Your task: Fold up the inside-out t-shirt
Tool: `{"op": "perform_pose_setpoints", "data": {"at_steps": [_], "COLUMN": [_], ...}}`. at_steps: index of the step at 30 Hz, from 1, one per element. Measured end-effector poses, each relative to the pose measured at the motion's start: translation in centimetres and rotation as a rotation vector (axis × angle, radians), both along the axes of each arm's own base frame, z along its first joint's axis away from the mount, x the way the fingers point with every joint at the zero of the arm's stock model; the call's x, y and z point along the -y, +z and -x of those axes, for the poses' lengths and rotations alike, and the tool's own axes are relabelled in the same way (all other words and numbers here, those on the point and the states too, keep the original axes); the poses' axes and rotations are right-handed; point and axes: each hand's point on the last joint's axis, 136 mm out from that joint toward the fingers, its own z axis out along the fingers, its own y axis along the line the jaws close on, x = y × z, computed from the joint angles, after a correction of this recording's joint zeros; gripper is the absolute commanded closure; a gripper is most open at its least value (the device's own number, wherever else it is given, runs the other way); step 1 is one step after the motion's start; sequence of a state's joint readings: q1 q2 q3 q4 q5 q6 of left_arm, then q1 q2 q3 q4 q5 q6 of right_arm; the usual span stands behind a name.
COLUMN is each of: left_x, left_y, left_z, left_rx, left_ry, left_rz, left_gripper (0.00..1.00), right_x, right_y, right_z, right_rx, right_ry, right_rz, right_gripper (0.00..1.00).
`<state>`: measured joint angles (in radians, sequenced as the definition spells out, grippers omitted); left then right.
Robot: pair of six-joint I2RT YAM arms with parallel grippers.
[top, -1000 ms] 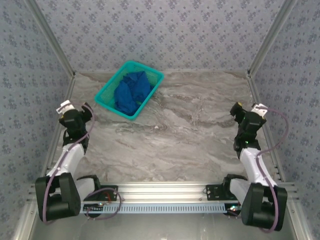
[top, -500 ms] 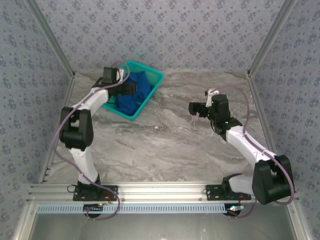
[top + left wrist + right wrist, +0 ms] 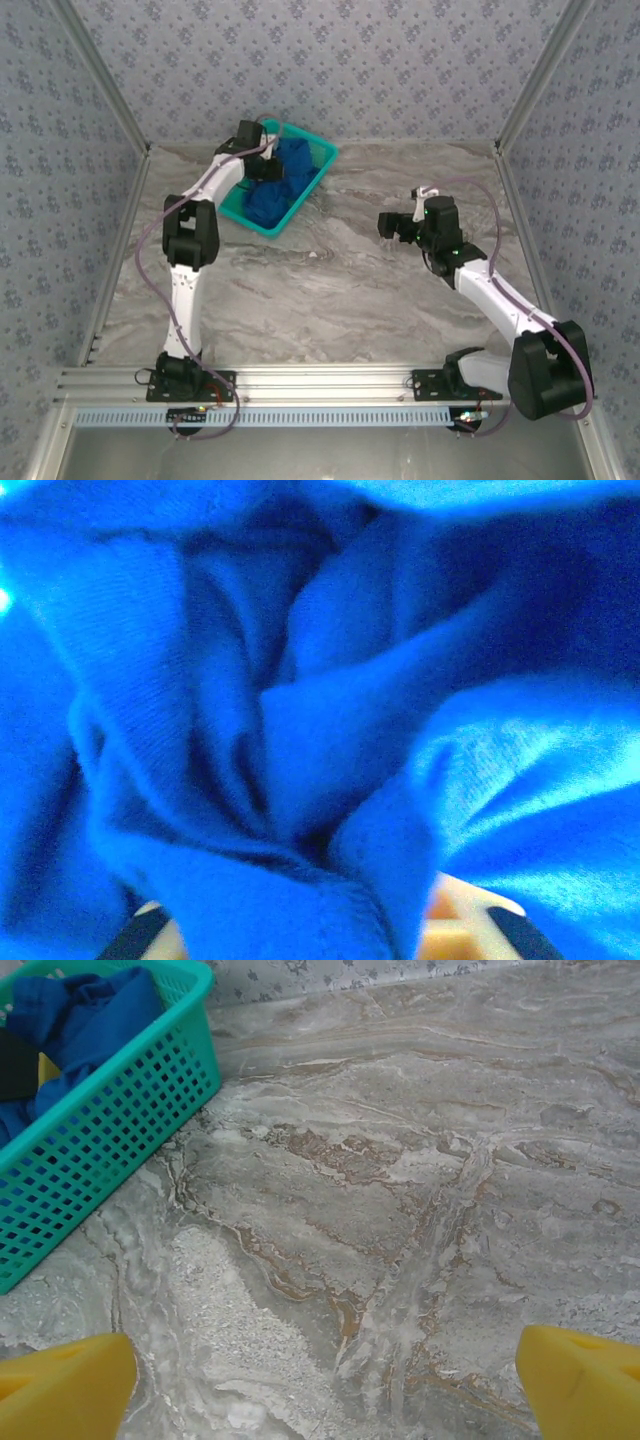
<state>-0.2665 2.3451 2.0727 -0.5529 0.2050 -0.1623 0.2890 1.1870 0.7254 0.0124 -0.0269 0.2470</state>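
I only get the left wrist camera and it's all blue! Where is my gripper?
Observer: The left gripper is reaching down into a teal basket at the far left of the table.
Operator: Is the blue stuff the t-shirt? Is it out of the basket?
Observer: Yes, it's the t-shirt. It lies bunched up inside the basket, not on the table.
Operator: What's my other arm doing?
Observer: The right gripper hangs over bare table to the right of the basket, with its yellow fingers wide open and nothing in them.
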Motion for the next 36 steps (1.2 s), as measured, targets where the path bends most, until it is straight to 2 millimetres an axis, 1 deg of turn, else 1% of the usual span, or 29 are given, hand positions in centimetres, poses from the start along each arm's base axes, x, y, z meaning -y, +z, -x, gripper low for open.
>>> {"op": "perform_pose_setpoints", "data": {"at_steps": [1,2,4,5,7,9,10,12,13,15,17,18,19,20,21,22,23,25,26,27,29,30,32,34,36], "left_x": [0.3,0.6,1.8,3.0,6.2,9.4,11.1,13.7,14.8,16.2,17.3,18.1,18.9,19.5,20.2,20.5,21.0,20.8,20.3,19.4,16.6,14.6,11.0,7.7,5.9], "left_y": [1.4,3.4,8.6,11.7,19.5,25.7,28.1,30.9,31.5,30.9,29.1,27.8,26.2,24.9,22.9,21.6,19.1,15.2,14.0,12.1,9.9,8.9,7.5,6.6,5.9], "left_z": [0.7,1.8,4.8,6.5,10.1,13.4,15.1,17.3,17.9,18.0,17.1,16.4,15.8,15.3,14.5,14.1,13.3,12.5,12.4,12.3,12.4,12.6,12.4,11.2,10.2], "left_rx": [0.029,0.065,0.165,0.226,0.391,0.539,0.599,0.669,0.684,0.674,0.636,0.609,0.575,0.549,0.504,0.476,0.427,0.347,0.32,0.284,0.255,0.227,0.193,0.178,0.172], "left_ry": [-0.006,-0.016,-0.053,-0.082,-0.167,-0.264,-0.316,-0.395,-0.424,-0.459,-0.475,-0.482,-0.49,-0.496,-0.5,-0.497,-0.494,-0.475,-0.462,-0.442,-0.394,-0.363,-0.298,-0.228,-0.188], "left_rz": [-0.009,-0.019,0.0,0.023,0.102,0.177,0.214,0.263,0.28,0.286,0.277,0.272,0.269,0.266,0.256,0.248,0.23,0.157,0.123,0.071,-0.006,-0.042,-0.105,-0.177,-0.231], "left_gripper": [0.96,0.97,0.99,1.0,1.0,1.0,1.0,1.0,1.0,1.0,0.99,0.97,0.82,0.6,0.44,0.31,0.23,0.13,0.05,0.02,0.02,0.02,0.03,0.04,0.07], "right_x": [0.0,0.0,0.2,0.3,0.6,1.3,1.8,2.9,3.5,4.7,5.9,6.5,7.2,7.7,8.3,8.8,9.1,9.1,9.0,8.8,8.3,7.9,7.2,6.5,5.9], "right_y": [0.2,0.3,0.5,0.7,1.2,1.7,2.0,2.7,3.0,4.1,5.2,5.8,6.4,6.9,7.4,7.7,7.7,7.3,6.7,6.1,5.0,4.5,4.0,3.6,3.0], "right_z": [0.1,0.3,0.5,0.7,0.9,1.1,1.2,1.5,1.7,2.1,2.7,3.1,3.5,3.7,4.0,4.4,4.5,4.7,4.7,4.7,4.7,4.6,4.5,4.4,4.3], "right_rx": [0.002,0.003,0.006,0.007,0.017,0.028,0.036,0.049,0.057,0.081,0.11,0.124,0.141,0.155,0.168,0.175,0.175,0.155,0.135,0.11,0.067,0.05,0.034,0.024,0.007], "right_ry": [0.0,0.001,-0.002,-0.004,-0.019,-0.044,-0.061,-0.095,-0.115,-0.155,-0.196,-0.218,-0.243,-0.262,-0.284,-0.301,-0.312,-0.311,-0.304,-0.295,-0.273,-0.257,-0.231,-0.203,-0.182], "right_rz": [-0.001,-0.001,0.001,0.002,0.008,0.016,0.019,0.023,0.026,0.025,0.02,0.018,0.016,0.014,0.015,0.016,0.018,0.023,0.027,0.032,0.039,0.038,0.033,0.026,0.021], "right_gripper": [0.0,0.0,0.0,0.0,0.0,0.0,0.0,0.0,0.0,0.0,0.0,0.0,0.0,0.0,0.0,0.0,0.0,0.0,0.0,0.0,0.0,0.0,0.0,0.0,0.0]}}
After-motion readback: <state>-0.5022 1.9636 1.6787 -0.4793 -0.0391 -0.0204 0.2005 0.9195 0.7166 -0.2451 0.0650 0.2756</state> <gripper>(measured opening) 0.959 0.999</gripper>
